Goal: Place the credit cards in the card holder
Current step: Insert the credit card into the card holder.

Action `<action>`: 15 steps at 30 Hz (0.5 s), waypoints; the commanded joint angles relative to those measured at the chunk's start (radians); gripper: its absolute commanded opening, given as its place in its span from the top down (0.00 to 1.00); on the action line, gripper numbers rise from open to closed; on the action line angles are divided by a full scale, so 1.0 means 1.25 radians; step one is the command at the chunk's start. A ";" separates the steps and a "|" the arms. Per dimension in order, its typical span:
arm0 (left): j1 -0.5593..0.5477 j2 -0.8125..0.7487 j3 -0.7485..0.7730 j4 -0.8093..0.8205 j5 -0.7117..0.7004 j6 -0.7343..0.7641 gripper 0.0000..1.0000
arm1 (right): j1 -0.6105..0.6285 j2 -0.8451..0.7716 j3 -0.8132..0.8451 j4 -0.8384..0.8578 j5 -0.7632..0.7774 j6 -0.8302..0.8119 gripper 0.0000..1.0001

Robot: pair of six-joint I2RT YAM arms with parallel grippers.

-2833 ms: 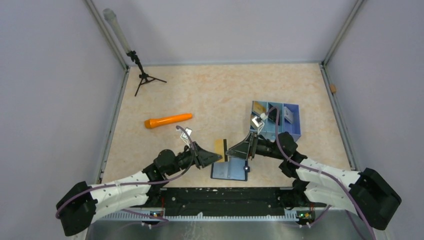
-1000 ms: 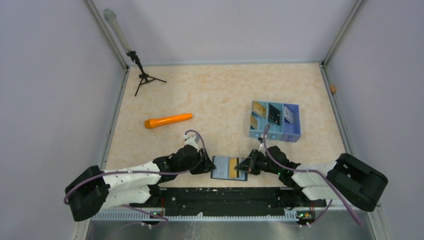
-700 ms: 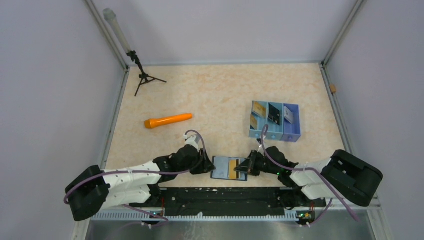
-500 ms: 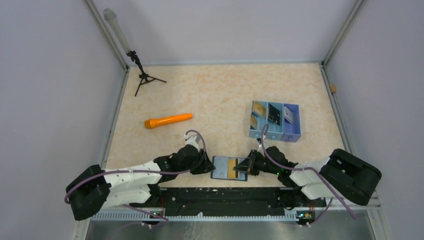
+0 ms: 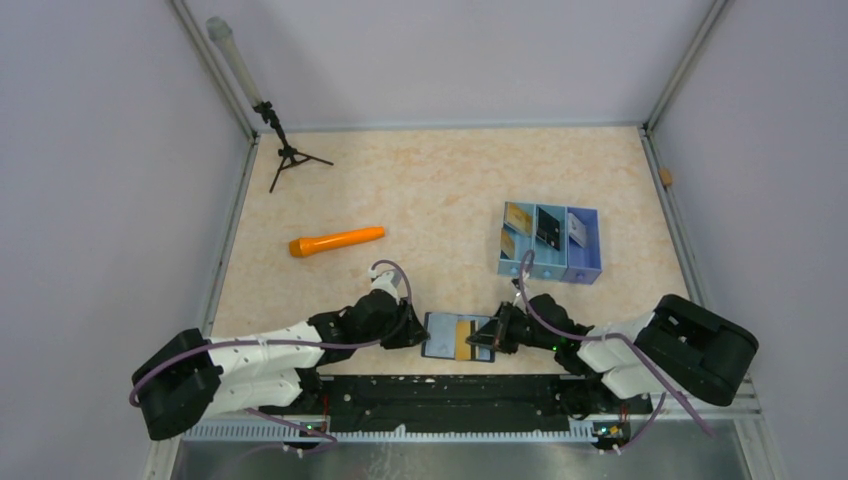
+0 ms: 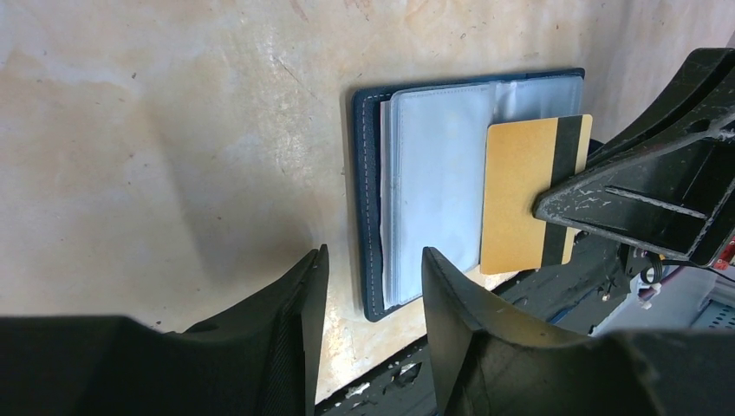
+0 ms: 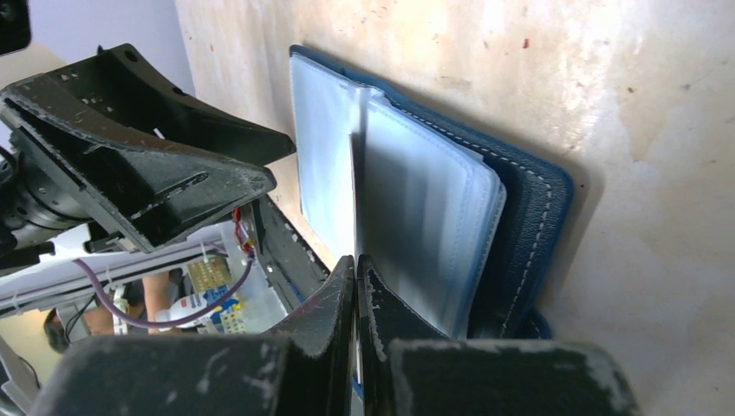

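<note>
The navy card holder (image 5: 440, 337) lies open near the table's front edge, its pale clear sleeves (image 6: 438, 173) facing up. My right gripper (image 5: 484, 340) is shut on a gold credit card (image 6: 520, 195) at its black-stripe edge. The card lies over the holder's right half. My left gripper (image 6: 375, 253) is open, low over the table, with the holder's left corner (image 6: 368, 299) between its fingers. More credit cards stand in the blue tray: gold (image 5: 517, 215), black (image 5: 548, 227), white (image 5: 577, 230).
The blue three-compartment tray (image 5: 585, 268) stands behind the right arm. An orange torch (image 5: 336, 241) lies left of centre, and a small black tripod (image 5: 288, 155) is at the back left. The black base rail (image 5: 440, 392) runs just in front of the holder.
The right gripper brought the gold card down from above the holder and has slid it a little leftward across the sleeves. The left jaws have opened around the holder's corner.
</note>
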 commanded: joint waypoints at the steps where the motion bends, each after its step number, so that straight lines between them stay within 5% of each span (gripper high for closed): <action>1: -0.004 0.014 0.023 0.005 -0.003 0.011 0.52 | 0.012 0.026 0.015 0.044 0.001 0.000 1.00; 15: -0.006 0.036 0.025 0.016 0.015 0.017 0.57 | 0.013 0.078 0.032 0.061 0.009 0.007 1.00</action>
